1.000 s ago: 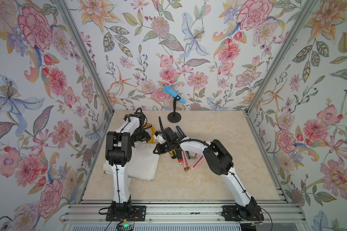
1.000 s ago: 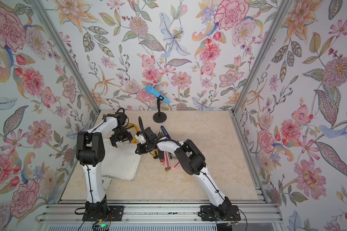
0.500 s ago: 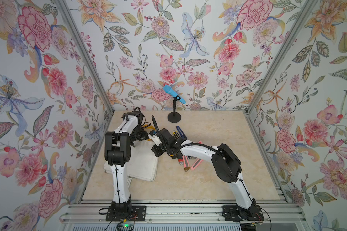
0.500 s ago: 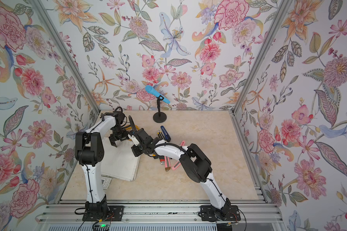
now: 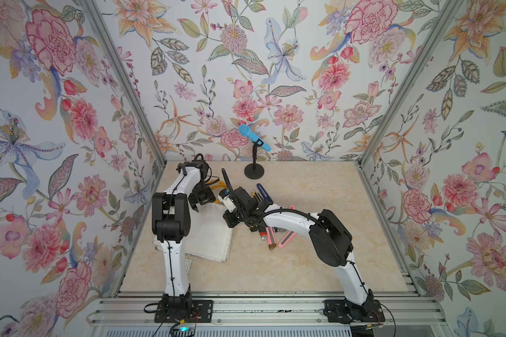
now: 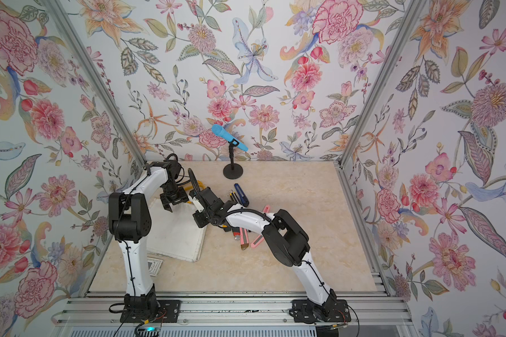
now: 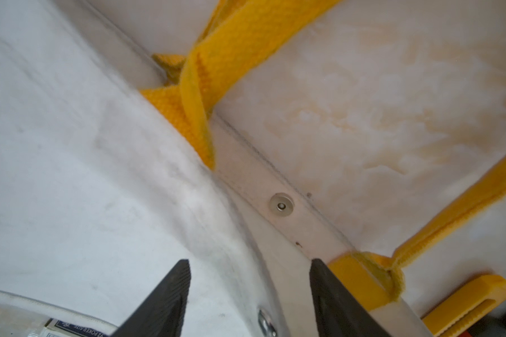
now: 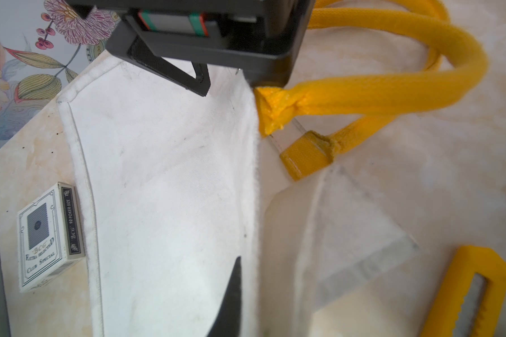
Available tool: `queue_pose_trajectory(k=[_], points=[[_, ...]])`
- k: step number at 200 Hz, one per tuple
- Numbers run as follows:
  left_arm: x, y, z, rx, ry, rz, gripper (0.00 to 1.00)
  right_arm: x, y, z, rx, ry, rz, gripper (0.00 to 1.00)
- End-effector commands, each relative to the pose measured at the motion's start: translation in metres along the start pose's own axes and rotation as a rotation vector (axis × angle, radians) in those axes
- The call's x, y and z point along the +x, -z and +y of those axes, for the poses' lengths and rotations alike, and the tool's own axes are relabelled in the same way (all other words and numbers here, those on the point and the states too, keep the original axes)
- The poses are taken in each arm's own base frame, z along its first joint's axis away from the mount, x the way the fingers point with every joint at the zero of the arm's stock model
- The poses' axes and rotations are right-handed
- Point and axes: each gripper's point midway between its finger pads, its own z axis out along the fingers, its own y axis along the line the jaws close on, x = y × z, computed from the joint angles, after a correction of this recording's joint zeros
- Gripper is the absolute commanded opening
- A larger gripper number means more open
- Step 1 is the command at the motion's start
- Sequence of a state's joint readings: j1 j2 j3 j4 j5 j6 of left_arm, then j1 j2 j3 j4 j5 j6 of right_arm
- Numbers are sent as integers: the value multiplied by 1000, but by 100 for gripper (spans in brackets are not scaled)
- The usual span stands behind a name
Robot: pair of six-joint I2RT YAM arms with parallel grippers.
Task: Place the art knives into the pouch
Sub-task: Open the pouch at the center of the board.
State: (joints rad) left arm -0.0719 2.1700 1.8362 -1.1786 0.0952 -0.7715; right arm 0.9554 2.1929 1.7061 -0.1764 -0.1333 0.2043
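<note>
- You have one pouch (image 5: pixel 208 236) with two yellow handles (image 8: pixel 392 87), one card box (image 8: pixel 48 236) and one microphone (image 5: pixel 254 137).
- Of the knives (image 5: pixel 270 240) you can count at least five in a top view. The right arm (image 5: pixel 292 221) covers part of the pile.
- You cannot tell which one is the art knife. Every knife that shows lies on the bench (image 5: pixel 304 262), outside the pouch.
- The pouch lies on the left arm's side with its mouth lifted open, its long axis running front to back. Its mouth and handles point toward the back wall.
- A yellow knife (image 8: pixel 456 291) lies just beside the corner of the mouth, near the right tool (image 5: pixel 230 218).
- Your left tool (image 7: pixel 249 261) has its fingers apart, straddling the mouth's upper rim close to the snap button (image 7: pixel 281 205).
- Your right tool is closed at that rim, with one finger (image 8: pixel 231 291) showing on the canvas. You cannot tell whether it pinches fabric.
</note>
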Motion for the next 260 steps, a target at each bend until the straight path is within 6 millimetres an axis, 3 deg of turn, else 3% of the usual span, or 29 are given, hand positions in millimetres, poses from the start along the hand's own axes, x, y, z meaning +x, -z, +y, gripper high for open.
queue_pose_trajectory(k=[1, 25, 46, 88, 132, 144, 165, 178, 195, 203, 228, 260], points=[[7, 29, 2, 37, 8, -2, 59, -22, 13, -12, 36, 16, -72, 3], [5, 40, -3, 69, 10, -14, 52, -22, 12, -16, 40, 8, -70, 3], [15, 33, -7, 89, 12, 35, 48, -25, 13, -19, 46, 3, -78, 3], [26, 20, -13, 98, -10, 82, 22, -36, 19, -24, 54, -7, -102, 3], [33, 9, -19, 105, -16, 114, 13, -49, 29, -23, 55, 0, -134, 2], [31, 10, -20, 110, -17, 106, 0, -50, 31, -23, 55, 1, -137, 2], [24, 17, -25, 126, -28, 76, 0, -51, 34, -24, 55, -1, -140, 4], [19, 24, -28, 143, -38, 46, 0, -54, 38, -27, 53, -17, -147, 12], [9, 35, -31, 144, -61, -6, 0, -64, 50, -35, 34, -62, -168, 42], [3, 43, -32, 140, -79, -42, 0, -69, 57, -41, 22, -86, -183, 50], [-12, 68, -37, 123, -137, -153, 0, -91, 86, -68, -18, -192, -251, 59], [-18, 101, -53, 118, -255, -288, 0, -114, 137, -105, -20, -284, -346, 68]])
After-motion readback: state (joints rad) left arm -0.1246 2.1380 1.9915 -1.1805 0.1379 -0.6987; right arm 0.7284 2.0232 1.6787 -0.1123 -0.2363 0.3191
